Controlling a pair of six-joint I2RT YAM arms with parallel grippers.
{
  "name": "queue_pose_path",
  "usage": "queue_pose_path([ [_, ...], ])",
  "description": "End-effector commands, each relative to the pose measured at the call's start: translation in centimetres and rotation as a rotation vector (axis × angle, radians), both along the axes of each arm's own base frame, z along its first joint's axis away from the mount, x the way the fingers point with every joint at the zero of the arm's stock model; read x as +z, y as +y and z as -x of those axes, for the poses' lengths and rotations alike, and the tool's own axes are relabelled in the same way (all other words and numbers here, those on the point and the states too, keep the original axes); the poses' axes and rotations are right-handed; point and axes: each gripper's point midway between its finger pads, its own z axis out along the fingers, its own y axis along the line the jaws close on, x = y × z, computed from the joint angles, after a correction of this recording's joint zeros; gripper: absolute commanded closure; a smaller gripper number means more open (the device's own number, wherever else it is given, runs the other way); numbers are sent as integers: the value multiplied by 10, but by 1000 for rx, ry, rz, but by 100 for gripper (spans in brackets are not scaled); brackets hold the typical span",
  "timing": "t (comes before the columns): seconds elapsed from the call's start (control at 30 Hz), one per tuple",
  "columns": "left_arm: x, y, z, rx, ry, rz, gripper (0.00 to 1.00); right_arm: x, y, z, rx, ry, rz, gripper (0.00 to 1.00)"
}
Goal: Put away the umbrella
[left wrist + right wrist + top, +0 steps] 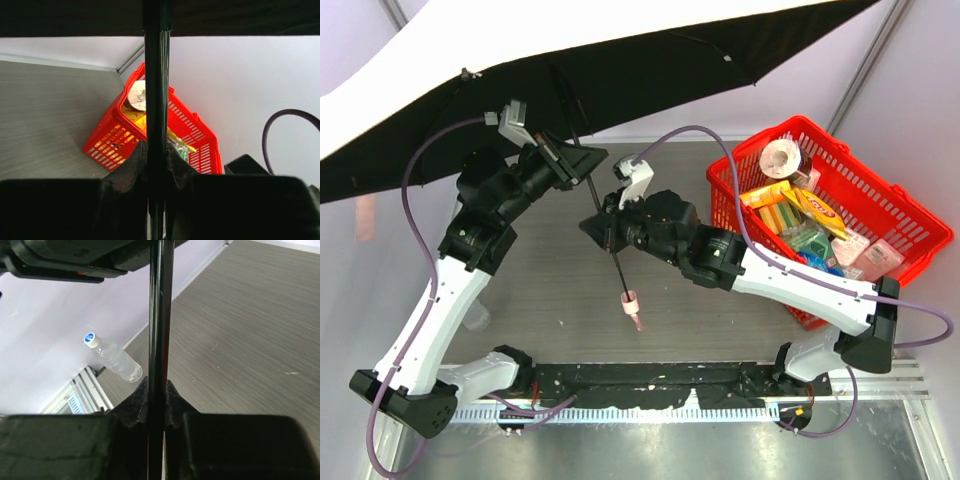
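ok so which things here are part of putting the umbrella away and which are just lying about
Part of the job: umbrella, left gripper, right gripper, both shut on it.
Just lying about: red basket, water bottle.

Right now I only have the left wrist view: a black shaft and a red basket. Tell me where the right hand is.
Observer: The right hand is clamped on the umbrella shaft, nearer the handle than the left hand, which grips it too.
Operator: Give me the handle's position.
Observer: The pink handle sticks out past the right hand over the table, with nothing gripping it.
Operator: Report the canopy.
Observer: The canopy is fully open, spread across the far side above both arms.
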Motion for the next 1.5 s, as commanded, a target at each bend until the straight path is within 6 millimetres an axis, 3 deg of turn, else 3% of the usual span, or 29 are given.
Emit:
queue_pose_path([
  [0.0, 58, 5, 20, -23, -155, 93, 100, 30, 1, 17, 87, -85, -176, 100],
  [0.03, 63, 4, 24, -42, -160, 117, 100, 24, -10, 22, 80, -80, -202, 100],
  [0.07, 64, 3, 27, -56, -153, 145, 93, 42, -13, 24, 84, -107, -287, 100],
  [0.13, 66, 7, 26, -35, -124, 216, 58, 51, -25, 31, 90, -116, -353, 100],
  [0.2, 67, 19, 24, 21, -106, 290, 12, 57, -32, 35, 94, -126, -390, 100],
  [0.23, 69, 24, 23, 43, -109, 329, 1, 55, -35, 41, 113, -129, -400, 100],
  [0.4, 85, 31, 14, 60, -109, 434, 1, 65, -50, 49, 115, -115, -474, 100],
  [0.6, 90, 39, -4, 103, -90, 532, 23, 67, -64, 51, 88, -113, -489, 100],
  [0.7, 93, 45, -14, 156, -92, 538, 26, 73, -68, 53, 91, -119, -493, 100],
  [0.77, 99, 42, -19, 146, -113, 539, 26, 76, -69, 54, 92, -127, -488, 100],
  [0.87, 123, 25, -15, 39, -201, 515, 15, 80, -71, 53, 84, -130, -482, 100],
  [0.93, 130, 13, -14, -7, -226, 458, 12, 80, -71, 51, 76, -129, -468, 100],
  [1.07, 130, 9, -17, 40, -254, 416, 36, 79, -70, 47, 55, -129, -441, 100],
  [1.23, 127, 16, -31, 125, -249, 396, 38, 79, -67, 47, 55, -131, -426, 100],
  [1.47, 144, 14, -39, 130, -281, 408, 42, 74, -63, 44, 31, -133, -395, 100],
])
